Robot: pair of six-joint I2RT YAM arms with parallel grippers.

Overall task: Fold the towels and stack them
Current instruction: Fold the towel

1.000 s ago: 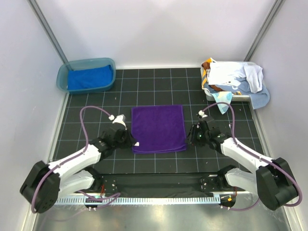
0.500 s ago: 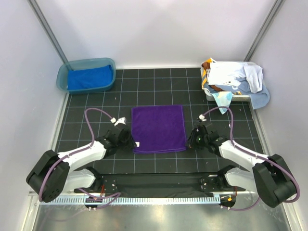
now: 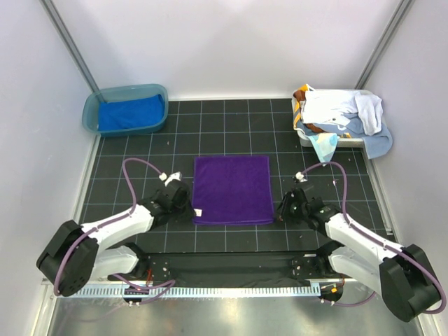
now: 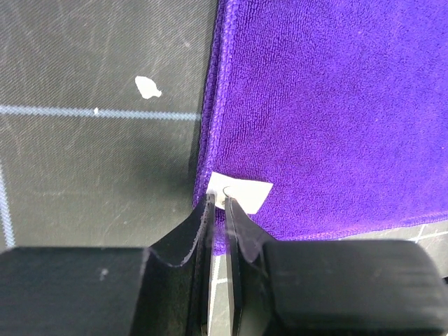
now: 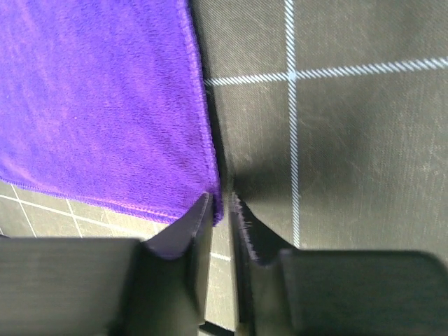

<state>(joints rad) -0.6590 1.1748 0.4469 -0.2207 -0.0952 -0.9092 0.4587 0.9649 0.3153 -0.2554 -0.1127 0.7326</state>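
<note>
A deep purple towel (image 3: 232,189) lies flat on the black gridded mat, between my arms. My left gripper (image 3: 190,209) is at its near left corner, by the white tag (image 4: 241,194). The jaws are closed to a thin slit with the purple edge (image 4: 218,241) pinched in it. My right gripper (image 3: 279,212) is at the near right corner. Its jaws are almost closed, with the corner tip (image 5: 215,210) between them. A royal blue towel (image 3: 129,113) lies in the teal tub. White, light blue and orange-brown towels (image 3: 339,112) are heaped in the white basket.
The teal tub (image 3: 89,115) stands at the far left corner and the white basket (image 3: 305,139) at the far right, with a light blue towel (image 3: 380,144) hanging over its side. Grey walls close in both sides. Purple cables loop from both wrists.
Both grippers have drawn back toward the near edge, the right one also to the right. The purple towel has shifted slightly nearer and lies squarer.
</note>
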